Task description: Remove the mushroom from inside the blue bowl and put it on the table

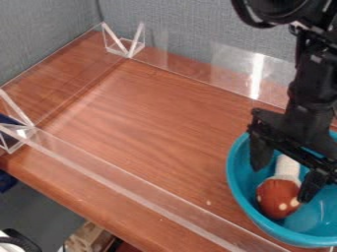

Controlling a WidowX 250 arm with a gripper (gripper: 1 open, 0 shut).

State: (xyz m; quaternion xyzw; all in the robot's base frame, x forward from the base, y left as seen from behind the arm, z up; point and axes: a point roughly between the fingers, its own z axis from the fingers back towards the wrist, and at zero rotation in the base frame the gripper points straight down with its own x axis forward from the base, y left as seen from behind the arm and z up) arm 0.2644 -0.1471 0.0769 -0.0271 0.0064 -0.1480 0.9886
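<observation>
- Nearest us we see the clear acrylic front wall point(125, 192), running diagonally along the table edge from left down to lower right.
- Blue bowl point(245, 193) sits at the lower right corner of the table point(132, 113), just behind that front wall; its right side is cut off by the picture edge.
- Mushroom point(278, 196) lies inside the blue bowl, reddish-brown cap toward us; we see most of the cream stem, only its top end is near or under the gripper.
- Gripper point(289, 169) hangs pointing down over the bowl, black fingers point(262, 157) spread wide; the left finger is at the bowl's left inside, the right one drops beside the mushroom's right side.
- We see the cap between and slightly below the fingertips; nothing is pinched, and we cannot tell if either fingertip touches the mushroom.
- Black arm point(313, 74) rises straight up from the gripper to the top right corner.
- Wooden tabletop is reddish-brown with visible grain and glare streaks across the middle.
- Left acrylic wall has a clear triangular bracket point(14, 133) at the left edge.
- Farthest, the back acrylic wall point(218, 64) stands along the rear, with another clear bracket point(126, 40) at the back left corner.
- Behind it we see a grey fabric backdrop point(53, 25).
</observation>
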